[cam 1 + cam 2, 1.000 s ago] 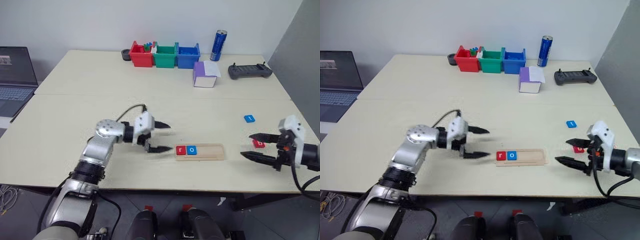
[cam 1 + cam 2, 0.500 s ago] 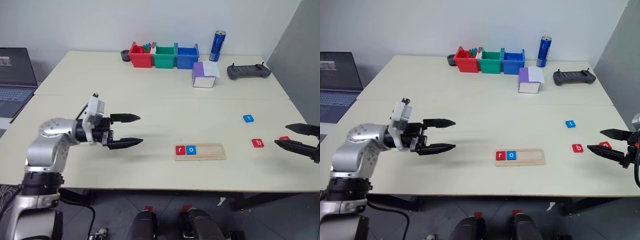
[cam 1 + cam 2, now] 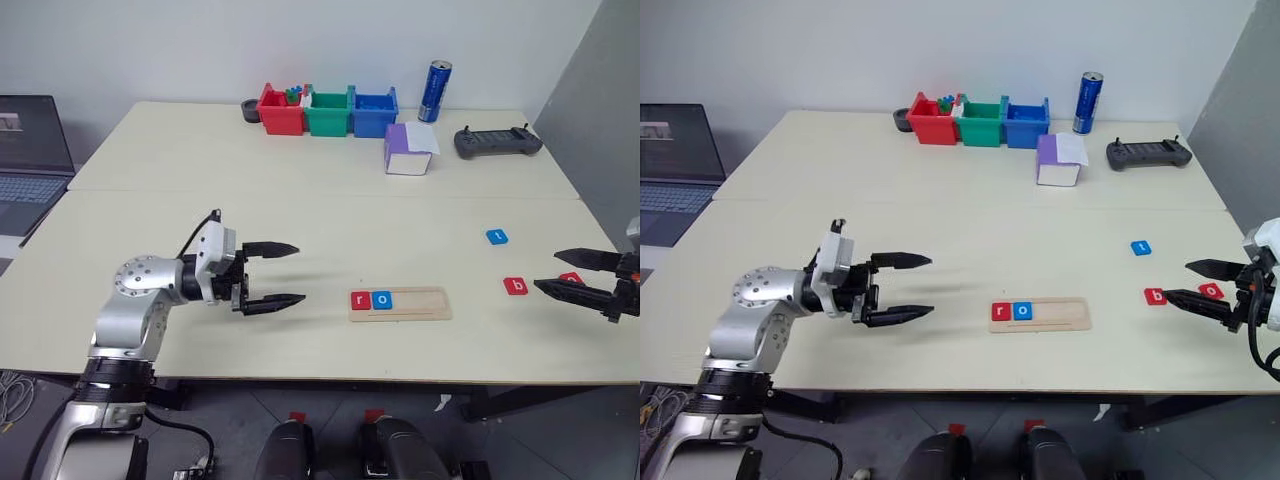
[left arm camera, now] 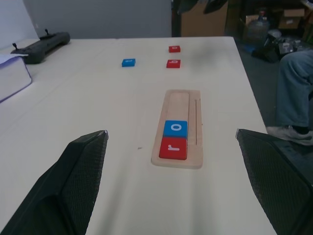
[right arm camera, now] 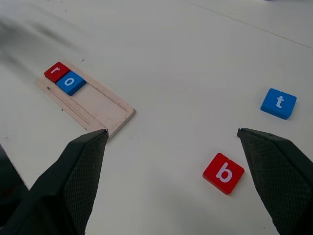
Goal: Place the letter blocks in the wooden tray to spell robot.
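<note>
Honestly, the small flat red "b" tile [image 5: 223, 173] lying loose on the cream tabletop [image 3: 300, 200], well right of the pale wooden tray [image 3: 415, 302], looks light, stiff and slick, so pinch its opposite edges; both the left gripper [image 3: 283, 274] and right gripper [image 3: 552, 272] gape wide, empty.

A pale cream table [image 3: 200, 160] spans most of the frame, a seam running across it where two tops meet. Behind it, along the top, rises a plain white wall [image 3: 150, 50]; a grey panel [image 3: 600, 90] slants down the upper right. At the left edge an open laptop [image 3: 30, 150] sits on a separate surface. Dark grey floor [image 3: 230, 420] shows along the bottom. The light is even and soft.
</note>
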Motion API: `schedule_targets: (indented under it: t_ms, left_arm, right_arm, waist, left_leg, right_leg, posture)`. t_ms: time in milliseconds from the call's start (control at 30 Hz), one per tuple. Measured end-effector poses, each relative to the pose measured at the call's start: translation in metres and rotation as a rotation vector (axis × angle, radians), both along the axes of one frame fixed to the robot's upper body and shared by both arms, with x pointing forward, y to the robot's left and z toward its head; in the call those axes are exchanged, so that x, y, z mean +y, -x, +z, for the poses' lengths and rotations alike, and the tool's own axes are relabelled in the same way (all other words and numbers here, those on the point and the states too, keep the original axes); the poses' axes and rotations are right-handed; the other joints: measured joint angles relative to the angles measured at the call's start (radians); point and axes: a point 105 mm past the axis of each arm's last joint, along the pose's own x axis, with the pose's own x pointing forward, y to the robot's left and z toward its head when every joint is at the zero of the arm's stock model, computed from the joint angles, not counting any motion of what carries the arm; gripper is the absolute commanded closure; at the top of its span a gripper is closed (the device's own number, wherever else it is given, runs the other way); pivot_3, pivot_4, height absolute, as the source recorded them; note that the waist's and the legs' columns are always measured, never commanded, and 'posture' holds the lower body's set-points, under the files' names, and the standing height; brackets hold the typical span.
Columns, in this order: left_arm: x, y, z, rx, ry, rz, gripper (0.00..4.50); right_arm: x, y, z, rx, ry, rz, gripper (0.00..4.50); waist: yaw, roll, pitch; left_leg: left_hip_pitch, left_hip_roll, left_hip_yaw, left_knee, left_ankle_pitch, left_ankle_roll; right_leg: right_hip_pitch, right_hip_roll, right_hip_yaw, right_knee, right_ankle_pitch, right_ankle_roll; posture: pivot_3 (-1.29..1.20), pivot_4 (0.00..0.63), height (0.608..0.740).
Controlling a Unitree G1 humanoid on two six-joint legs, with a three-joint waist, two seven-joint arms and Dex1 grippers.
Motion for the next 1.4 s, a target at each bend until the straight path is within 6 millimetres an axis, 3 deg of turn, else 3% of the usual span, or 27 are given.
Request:
schedule_targets:
  t_ms: [233, 733, 1400]
  left_arm:
    - [-0.006, 0.000, -0.021, -0.031, 0.054, -0.021, 0.06]
    - [0.003, -0.002, -0.047, 0.031, 0.077, 0.021, 0.06]
    - [0.005, 0.001, -0.048, 0.040, 0.061, -0.005, 0.06]
  right_arm:
    - [0.006, -0.005, -0.003, -0.001, -0.006, 0.012, 0.00]
    - [0.013, -0.007, -0.009, 0.011, -0.026, 0.026, 0.00]
    - [0.015, -0.009, -0.007, 0.003, -0.025, 0.036, 0.00]
  waist:
    - [-0.001, 0.000, 0.000]
    - [-0.002, 0.000, 0.000]
    - [-0.002, 0.000, 0.000]
  left_leg:
    - [0.000, 0.000, 0.000, 0.000, 0.000, 0.000]
    - [0.000, 0.000, 0.000, 0.000, 0.000, 0.000]
    - [0.000, 0.000, 0.000, 0.000, 0.000, 0.000]
  right_leg:
    - [0.000, 0.000, 0.000, 0.001, 0.000, 0.000]
    - [0.000, 0.000, 0.000, 0.000, 0.000, 0.000]
    - [0.000, 0.000, 0.000, 0.000, 0.000, 0.000]
  posture:
    - [0.00, 0.150, 0.740]
    - [0.00, 0.150, 0.740]
    - [0.00, 0.150, 0.740]
